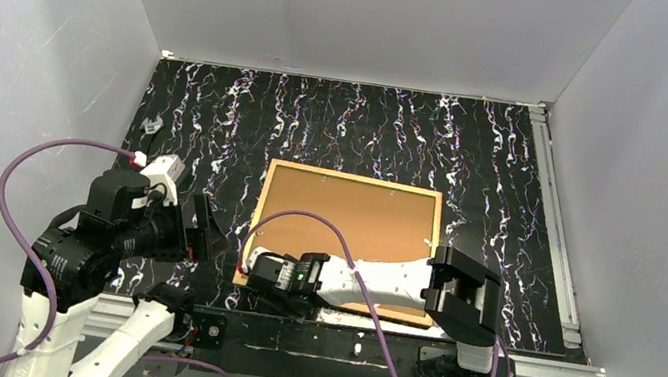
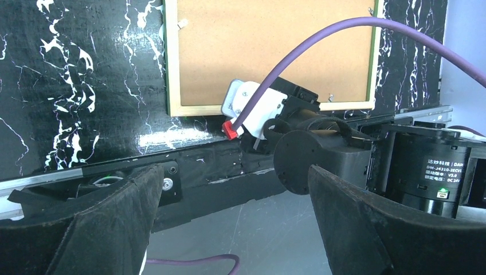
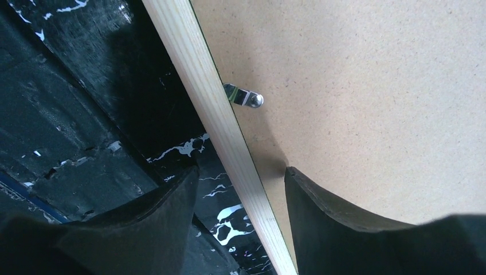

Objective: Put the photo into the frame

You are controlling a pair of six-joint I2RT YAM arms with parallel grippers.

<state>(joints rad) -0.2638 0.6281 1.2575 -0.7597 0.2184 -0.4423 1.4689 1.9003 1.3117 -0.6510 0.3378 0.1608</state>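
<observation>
From above, shows the frame [image 1: 357, 177] back-up at the centre of the table [image 1: 219, 120], backing board [image 1: 346, 216] seated, photo unseen, perhaps beneath, right gripper [image 1: 257, 276] at its 7 o'clock corner. From the left wrist, shows left gripper [image 2: 234, 172] spread wide, empty. From the right wrist, shows parted fingers [image 3: 344, 229] astride the frame's edge, turn tab [image 3: 243, 95] at 12 o'clock; risks dragging the frame if closed there.

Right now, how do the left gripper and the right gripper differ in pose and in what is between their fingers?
The left gripper hangs beside the frame with nothing between its fingers; the right gripper straddles the frame's wooden edge. The left gripper gapes wider than the right gripper. Both are open.
</observation>
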